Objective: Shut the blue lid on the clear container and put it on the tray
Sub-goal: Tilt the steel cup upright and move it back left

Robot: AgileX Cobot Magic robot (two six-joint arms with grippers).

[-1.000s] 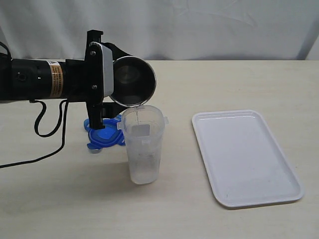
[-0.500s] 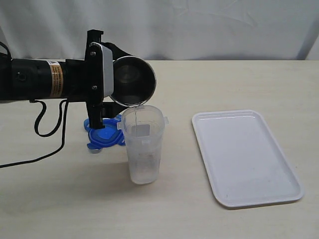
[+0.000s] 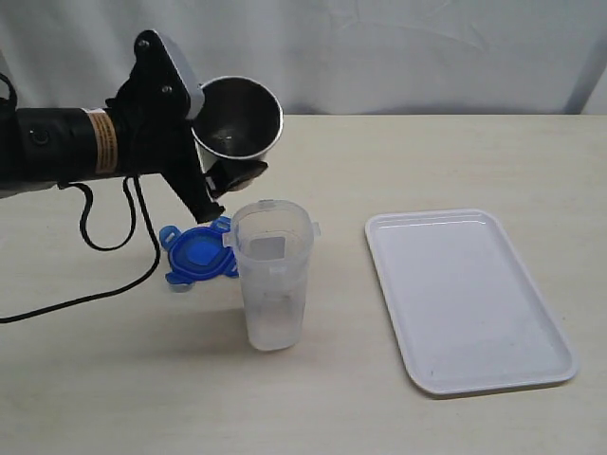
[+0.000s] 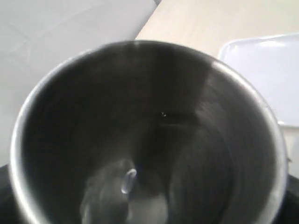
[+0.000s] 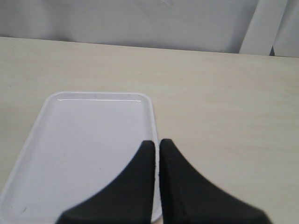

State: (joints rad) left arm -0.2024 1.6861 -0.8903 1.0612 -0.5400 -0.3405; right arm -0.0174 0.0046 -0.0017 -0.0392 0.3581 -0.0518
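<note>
The clear container stands upright and open near the middle of the table, with a little water in its bottom. Flat on the table just behind it to the left lies the blue lid. My left gripper is shut on a shiny steel cup, held tilted above and left of the container's rim. That cup fills the left wrist view and hides the fingers. The white tray lies to the right. My right gripper is shut on nothing and is held back short of the tray.
A black cable trails from the left arm across the table, left of the lid. A white cloth backdrop runs along the table's far edge. The right arm is outside the exterior view.
The left wrist has rolled back, lifting the steel cup's mouth off the container's rim; the thin stream of water into the container has stopped. The lid, container and tray have not moved.
</note>
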